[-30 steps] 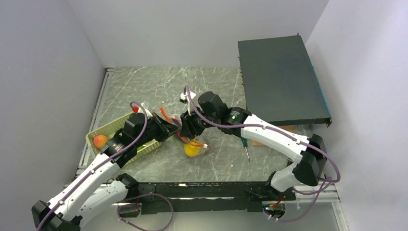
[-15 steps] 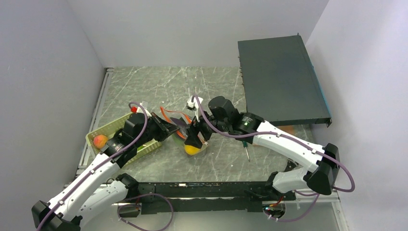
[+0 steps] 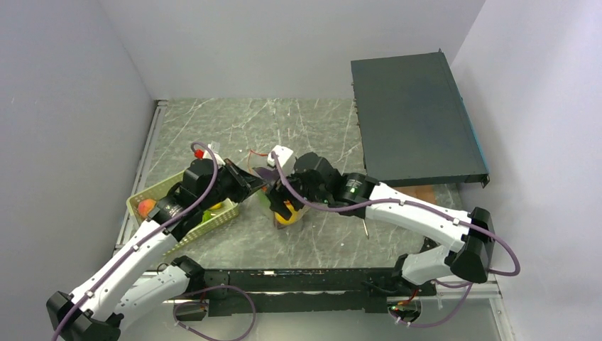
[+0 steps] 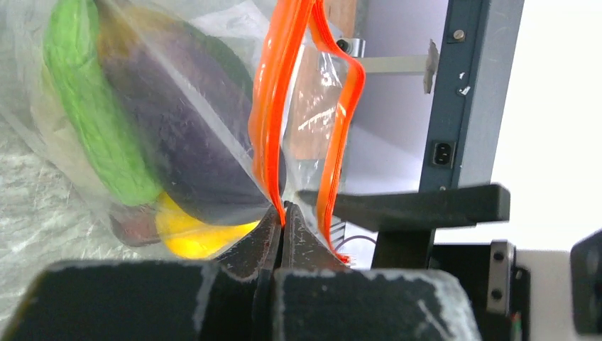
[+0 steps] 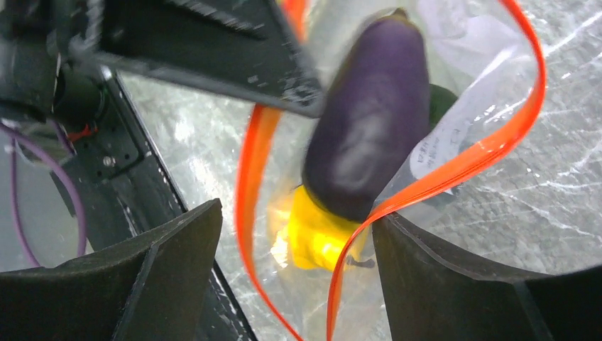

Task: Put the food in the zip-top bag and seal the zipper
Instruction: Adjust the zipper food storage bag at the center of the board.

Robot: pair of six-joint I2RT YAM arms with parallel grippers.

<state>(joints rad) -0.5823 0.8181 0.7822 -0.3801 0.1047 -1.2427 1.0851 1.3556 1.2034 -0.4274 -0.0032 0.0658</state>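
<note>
My left end effector (image 4: 282, 213) is pressed together on the orange zipper (image 4: 266, 106), pinching one lip of the zip-top bag (image 5: 461, 78) so its mouth hangs open well above the tabletop (image 3: 213, 128); my right end effector (image 5: 298, 213) is spread and holds nothing, poised over that mouth. The purple eggplant (image 5: 369, 128) lies inside the loop of the strip, on a yellow toy (image 5: 316, 238), with a green toy (image 4: 85, 106) beside them. I'd lift the right arm straight up, since the strip runs just beside one finger and could snag; the left pinch should hold. An orange fruit (image 3: 146, 207) sits in the basket (image 3: 152, 192), so I judge that sealing must wait.
</note>
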